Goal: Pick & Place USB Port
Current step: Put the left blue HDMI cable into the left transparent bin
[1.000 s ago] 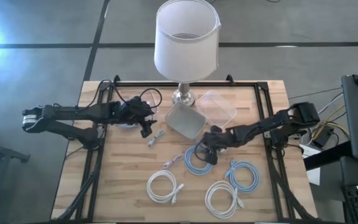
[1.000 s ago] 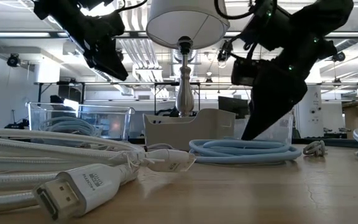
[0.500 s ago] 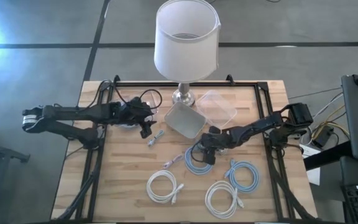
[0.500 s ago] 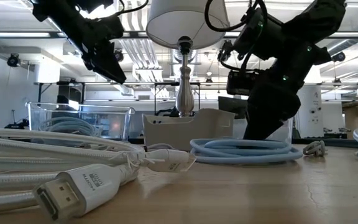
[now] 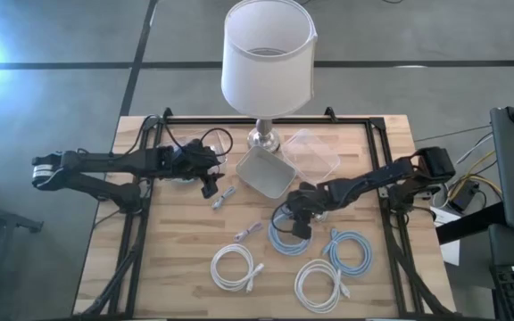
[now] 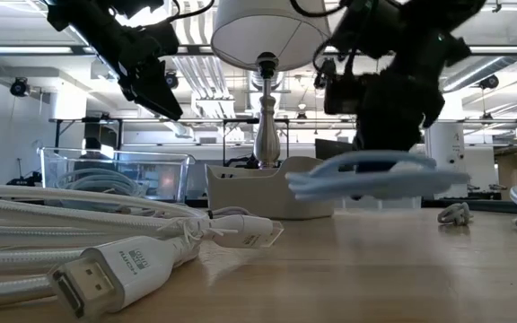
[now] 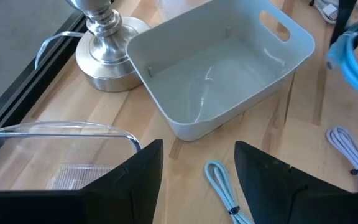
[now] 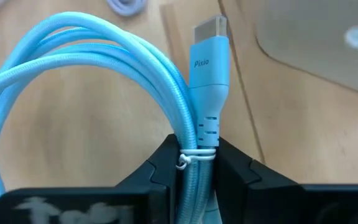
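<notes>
A light blue coiled cable [image 5: 284,235] hangs above the table's middle, with my right gripper [image 5: 298,214] shut on it. In the low view the coil [image 6: 366,176] floats tilted above the wood. Its plug [image 8: 207,56] sticks out past the fingers. A grey bin [image 5: 264,171] stands just beyond, near the lamp base [image 5: 263,137]. My left gripper [image 5: 211,185] hovers open left of the bin, above a small pale cable [image 7: 219,180] lying flat on the wood. My right gripper pinches the coil's bundled strands [image 8: 194,158] between its two fingers [image 8: 166,168], right behind the plug's ribbed collar where a thin tie wraps the loops. The fingers point down, slanting from the table's right. The coil hangs tilted, lifted clear of the table.
A clear lidded container [image 5: 310,153] sits right of the bin. Two white coils [image 5: 233,266] [image 5: 321,281] and another blue coil [image 5: 348,250] lie toward the near edge. Small cables [image 5: 248,232] rest mid-table. A tall lamp shade [image 5: 269,53] overhangs the far side.
My right gripper has shut on the light blue coil and risen. The coil, which lay flat on the wood, is now lifted clear and hangs tilted below the fingers.
</notes>
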Action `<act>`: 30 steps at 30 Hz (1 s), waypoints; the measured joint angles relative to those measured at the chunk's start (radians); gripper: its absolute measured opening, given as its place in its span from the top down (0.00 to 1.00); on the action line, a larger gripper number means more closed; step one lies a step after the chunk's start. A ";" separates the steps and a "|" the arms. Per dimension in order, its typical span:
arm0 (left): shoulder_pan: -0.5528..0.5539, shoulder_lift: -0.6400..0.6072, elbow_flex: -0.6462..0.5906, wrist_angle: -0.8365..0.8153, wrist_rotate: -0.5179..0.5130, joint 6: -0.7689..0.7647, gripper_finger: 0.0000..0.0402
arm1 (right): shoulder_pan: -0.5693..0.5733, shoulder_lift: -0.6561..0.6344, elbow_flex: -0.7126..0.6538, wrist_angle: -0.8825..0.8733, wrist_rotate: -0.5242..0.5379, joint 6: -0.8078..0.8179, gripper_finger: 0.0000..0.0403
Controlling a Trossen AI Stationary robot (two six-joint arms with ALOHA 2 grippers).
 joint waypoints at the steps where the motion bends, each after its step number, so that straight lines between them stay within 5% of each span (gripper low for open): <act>1: 0.000 0.000 0.000 -0.001 0.000 0.000 0.50 | 0.000 -0.001 0.019 -0.024 0.002 -0.002 0.84; 8: 0.000 0.000 0.000 0.000 0.016 -0.053 0.50 | 0.001 0.000 0.160 -0.174 0.027 -0.019 0.84; 15: 0.000 0.000 0.000 0.048 0.210 -0.127 0.50 | 0.006 0.000 0.293 -0.240 0.063 -0.104 0.84; 21: 0.000 0.000 0.000 0.146 0.321 -0.144 0.50 | 0.005 0.007 0.371 -0.236 0.250 -0.273 0.84; 30: 0.000 0.041 -0.009 0.266 0.325 -0.219 0.50 | 0.002 0.010 0.380 -0.179 0.470 -0.370 0.84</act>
